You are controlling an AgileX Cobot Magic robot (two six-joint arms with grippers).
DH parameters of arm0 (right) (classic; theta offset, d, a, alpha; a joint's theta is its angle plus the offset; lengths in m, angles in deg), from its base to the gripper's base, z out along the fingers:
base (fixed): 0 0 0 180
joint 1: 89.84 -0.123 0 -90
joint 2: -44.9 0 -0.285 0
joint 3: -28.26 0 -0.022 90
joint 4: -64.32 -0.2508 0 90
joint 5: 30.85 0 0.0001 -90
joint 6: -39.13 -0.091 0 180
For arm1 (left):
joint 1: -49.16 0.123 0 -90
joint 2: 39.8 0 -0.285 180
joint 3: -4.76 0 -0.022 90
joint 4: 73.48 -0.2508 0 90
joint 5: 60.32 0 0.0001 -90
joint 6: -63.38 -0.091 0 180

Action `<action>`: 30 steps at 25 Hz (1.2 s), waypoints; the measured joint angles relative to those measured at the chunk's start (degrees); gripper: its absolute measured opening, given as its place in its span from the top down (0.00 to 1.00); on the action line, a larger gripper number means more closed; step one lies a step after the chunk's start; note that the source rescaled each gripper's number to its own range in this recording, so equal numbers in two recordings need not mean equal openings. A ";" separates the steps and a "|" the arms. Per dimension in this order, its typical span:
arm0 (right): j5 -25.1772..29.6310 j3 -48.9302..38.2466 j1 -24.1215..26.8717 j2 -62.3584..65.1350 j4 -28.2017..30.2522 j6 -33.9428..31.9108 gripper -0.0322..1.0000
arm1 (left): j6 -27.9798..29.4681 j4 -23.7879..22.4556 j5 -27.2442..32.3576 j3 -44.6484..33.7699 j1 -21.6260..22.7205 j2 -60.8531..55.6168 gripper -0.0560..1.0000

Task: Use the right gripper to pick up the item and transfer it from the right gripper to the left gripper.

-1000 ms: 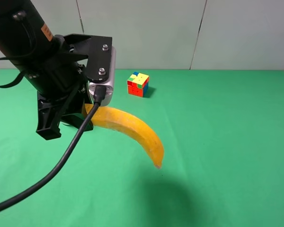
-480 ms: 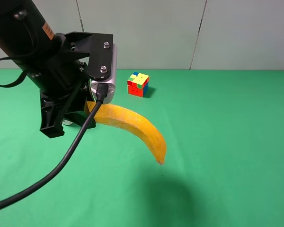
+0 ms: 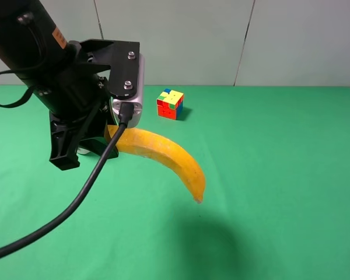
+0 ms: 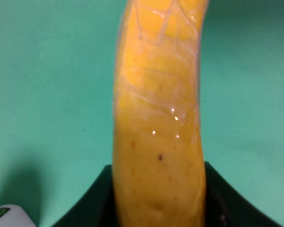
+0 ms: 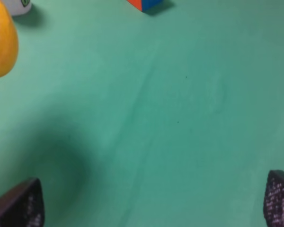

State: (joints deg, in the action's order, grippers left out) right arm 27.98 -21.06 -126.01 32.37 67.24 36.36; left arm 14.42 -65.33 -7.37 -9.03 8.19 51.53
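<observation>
Left black claw [image 3: 81, 151] is gripping the curved orange-yellow banana [image 3: 163, 156] by one end, holding it above the green table [image 3: 280, 175]. Right black claw [image 5: 146, 203] is standing wide open and empty. The transfer is looking complete. A firm squeeze is advisable, since the long free end is likely levering downward.

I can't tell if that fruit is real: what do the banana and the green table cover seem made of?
The banana: glossy, with bright glints and fine crease lines, so perhaps plastic or film-wrapped fruit; I cannot tell which. The green table cover: matte cloth, seemingly, with soft folds and no shine.
</observation>
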 joint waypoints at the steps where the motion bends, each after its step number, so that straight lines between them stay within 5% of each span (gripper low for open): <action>1: 0.00 0.00 0.05 0.00 -0.06 0.00 0.00 | 0.00 0.00 0.00 0.00 0.00 0.00 0.95; 6: -0.12 0.00 4.72 0.72 -0.17 0.13 0.00 | 0.84 0.06 0.00 0.00 0.00 0.00 0.95; 20: -0.19 0.00 34.93 5.04 -0.29 0.13 0.00 | 1.86 0.43 0.00 0.00 0.00 -0.05 0.95; 30: -0.19 0.00 36.88 5.04 -0.35 0.13 0.00 | 9.04 -4.42 0.12 0.00 1.93 -6.30 0.95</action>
State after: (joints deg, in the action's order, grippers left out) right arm 27.80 -21.06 -89.14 37.41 66.89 36.49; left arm 23.46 -69.76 -7.25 -9.03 10.12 45.23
